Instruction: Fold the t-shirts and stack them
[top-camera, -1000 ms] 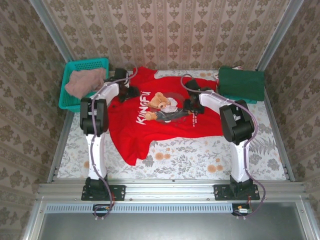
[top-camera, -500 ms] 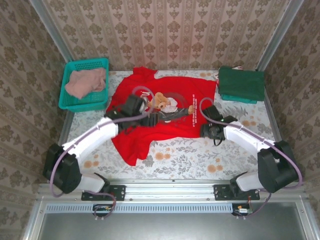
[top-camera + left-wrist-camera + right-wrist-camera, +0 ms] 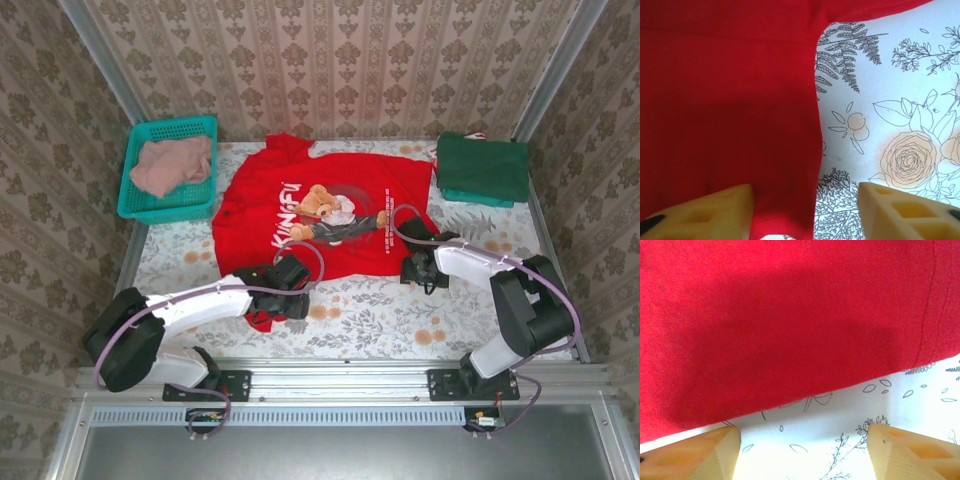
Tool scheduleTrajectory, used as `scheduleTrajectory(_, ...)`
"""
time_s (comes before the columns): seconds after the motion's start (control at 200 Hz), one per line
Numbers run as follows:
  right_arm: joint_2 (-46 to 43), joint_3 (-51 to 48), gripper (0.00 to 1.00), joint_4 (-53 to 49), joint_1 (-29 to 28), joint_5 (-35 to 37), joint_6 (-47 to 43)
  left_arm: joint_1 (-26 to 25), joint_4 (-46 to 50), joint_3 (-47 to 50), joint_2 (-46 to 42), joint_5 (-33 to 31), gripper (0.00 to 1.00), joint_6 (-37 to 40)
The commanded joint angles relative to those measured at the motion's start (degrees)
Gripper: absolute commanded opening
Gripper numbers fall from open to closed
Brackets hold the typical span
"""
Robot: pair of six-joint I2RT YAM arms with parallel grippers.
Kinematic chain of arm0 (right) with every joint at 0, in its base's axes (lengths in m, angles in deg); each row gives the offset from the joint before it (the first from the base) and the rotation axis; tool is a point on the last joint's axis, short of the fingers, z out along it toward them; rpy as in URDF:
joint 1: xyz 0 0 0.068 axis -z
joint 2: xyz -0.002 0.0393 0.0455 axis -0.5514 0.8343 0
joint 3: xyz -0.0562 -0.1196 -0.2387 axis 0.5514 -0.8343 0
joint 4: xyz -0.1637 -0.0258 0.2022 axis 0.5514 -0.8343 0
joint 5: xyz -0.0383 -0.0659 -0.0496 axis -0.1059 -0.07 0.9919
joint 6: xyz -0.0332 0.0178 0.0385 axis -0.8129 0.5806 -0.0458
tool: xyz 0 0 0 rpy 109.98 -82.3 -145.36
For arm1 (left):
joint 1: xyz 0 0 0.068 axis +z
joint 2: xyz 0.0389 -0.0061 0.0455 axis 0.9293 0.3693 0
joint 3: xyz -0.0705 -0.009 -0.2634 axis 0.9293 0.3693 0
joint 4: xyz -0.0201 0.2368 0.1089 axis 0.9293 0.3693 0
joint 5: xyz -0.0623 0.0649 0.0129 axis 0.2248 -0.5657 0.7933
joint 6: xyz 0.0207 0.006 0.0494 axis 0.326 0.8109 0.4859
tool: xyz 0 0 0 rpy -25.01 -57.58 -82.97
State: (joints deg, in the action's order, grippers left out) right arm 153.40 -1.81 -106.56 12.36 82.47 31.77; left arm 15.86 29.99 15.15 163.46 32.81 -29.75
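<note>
A bright red t-shirt (image 3: 330, 215) with a teddy-bear and white "KUNGFU" print lies spread flat in the middle of the table. My left gripper (image 3: 286, 296) hovers open at its near left corner. In the left wrist view, the red cloth (image 3: 730, 110) runs down between the yellow fingers (image 3: 715, 215), its edge inside my left gripper (image 3: 805, 215). My right gripper (image 3: 413, 267) is open at the near right hem. The red hem (image 3: 790, 330) lies just beyond my right gripper (image 3: 802, 450). Dark green folded tees (image 3: 483, 167) sit at the back right. A dusty pink tee (image 3: 172, 165) lies crumpled in the basket.
The teal mesh basket (image 3: 150, 210) stands at the back left corner. Patterned walls and metal rails enclose the floral tablecloth (image 3: 400, 315). Bare cloth runs along the near edge between the two arm bases.
Both arms have swung from the far part of the red tee back to its near edge. The left gripper moved to the near left corner, the right to the near right hem.
</note>
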Motion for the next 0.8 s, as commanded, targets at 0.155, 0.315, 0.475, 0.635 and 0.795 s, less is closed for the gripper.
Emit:
scheduleTrajectory(0.155, -0.4, 2.3, 0.71, 2.0, 1.8, 0.4, -0.7, 0.0, 1.4, 0.3, 0.9, -3.3, 0.46, -1.2)
scheduleTrajectory(0.315, 4.8, 4.4, 0.70, 4.1, 2.9, -0.1, -0.7, 0.2, 1.3, 0.0, 2.7, -2.9, 0.30, -0.6)
scheduleTrajectory(0.475, 7.9, 6.3, 0.55, 4.1, 3.1, 0.1, -1.0, 0.2, 2.5, -0.6, 2.1, -1.7, 0.16, -0.2)
scheduleTrajectory(0.635, 7.4, 6.8, 0.27, 2.3, 3.4, 3.0, -1.2, 0.2, 3.5, -1.3, -4.1, 2.5, 0.00, 0.7)
scheduleTrajectory(0.795, 2.9, 6.5, 0.04, -1.1, 3.3, 5.5, -2.1, 0.3, 7.2, -2.2, -13.5, 4.1, 0.00, 1.6)
